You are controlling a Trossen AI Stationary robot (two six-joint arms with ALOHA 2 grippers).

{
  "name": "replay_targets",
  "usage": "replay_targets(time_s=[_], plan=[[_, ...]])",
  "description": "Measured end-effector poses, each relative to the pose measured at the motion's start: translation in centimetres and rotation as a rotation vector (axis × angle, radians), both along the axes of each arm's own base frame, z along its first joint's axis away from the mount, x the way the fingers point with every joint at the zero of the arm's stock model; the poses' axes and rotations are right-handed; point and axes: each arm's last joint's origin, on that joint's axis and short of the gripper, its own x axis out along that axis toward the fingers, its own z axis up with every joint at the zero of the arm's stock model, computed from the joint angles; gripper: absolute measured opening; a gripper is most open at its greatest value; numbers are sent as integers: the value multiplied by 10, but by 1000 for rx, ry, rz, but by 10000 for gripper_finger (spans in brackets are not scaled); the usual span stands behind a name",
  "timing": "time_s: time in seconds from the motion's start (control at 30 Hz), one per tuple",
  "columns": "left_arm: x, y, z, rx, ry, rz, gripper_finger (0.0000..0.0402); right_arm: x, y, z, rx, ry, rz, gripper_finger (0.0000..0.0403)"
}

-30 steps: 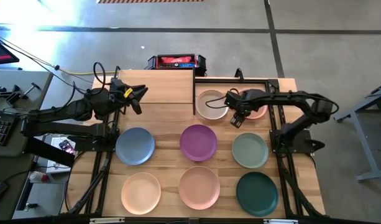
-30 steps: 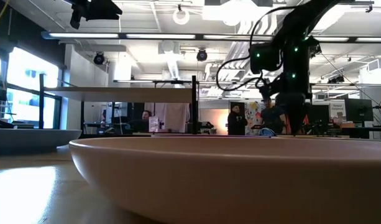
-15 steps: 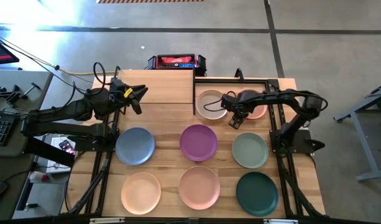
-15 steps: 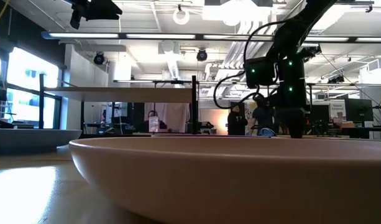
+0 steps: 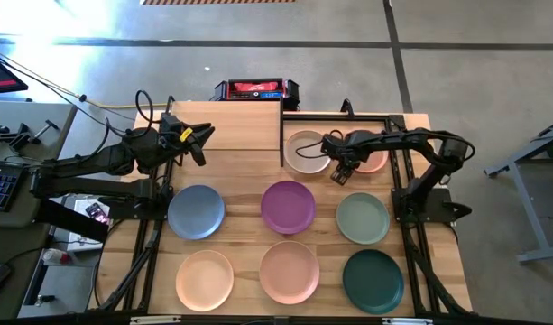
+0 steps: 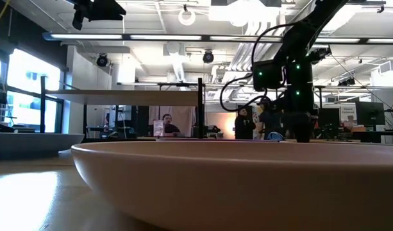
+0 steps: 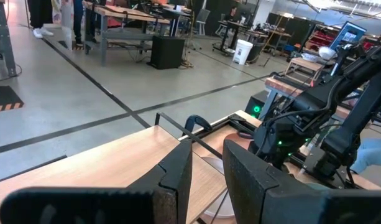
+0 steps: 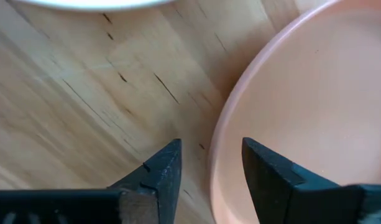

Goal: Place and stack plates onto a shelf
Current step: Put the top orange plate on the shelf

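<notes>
On the tabletop lie blue (image 5: 196,211), purple (image 5: 288,207), sage green (image 5: 363,218), peach (image 5: 205,278), pink (image 5: 290,271) and dark teal (image 5: 373,280) plates. At the far right a cream plate (image 5: 301,152) and a pink plate (image 5: 375,162) lie flat side by side. My right gripper (image 5: 342,168) points down, open, at the gap between them. Its fingers stand either side of the pink plate's rim (image 8: 216,146), one over bare wood, one over the plate's inside. The shelf (image 5: 226,126) stands at the far left. My left gripper (image 5: 200,141) hovers open and empty at its left end.
A black metal frame (image 5: 344,116) borders the far right corner around the cream and pink plates. A red and black device (image 5: 255,89) sits behind the shelf. In the low view the near pink plate (image 6: 234,186) fills the foreground, with people in the room behind.
My right gripper has gone down toward the table at the pink plate's left rim, shifting a little toward the table's left edge. The plates have kept their places.
</notes>
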Motion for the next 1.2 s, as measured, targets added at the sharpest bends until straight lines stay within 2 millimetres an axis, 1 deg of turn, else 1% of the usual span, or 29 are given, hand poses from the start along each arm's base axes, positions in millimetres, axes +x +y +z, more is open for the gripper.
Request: replay_targets(time_s=[0.07,0.47,0.57,0.7,0.83,1.0,1.2], plan=[[0,0,0,0,0,0,78,-1,-1,0,10,-5,-7,130],[0,0,0,0,0,0,78,-2,-2,0,24,-8,-12,8],[0,0,0,0,0,0,78,-2,-1,0,28,-1,-19,7],[0,0,0,0,0,0,78,-7,1,0,54,49,-22,2],[0,0,0,0,0,0,78,-13,5,7,66,76,-39,1],[0,0,0,0,0,0,78,-19,11,27,39,25,-54,0],[0,0,0,0,0,0,78,-31,21,61,-20,-124,-77,0]])
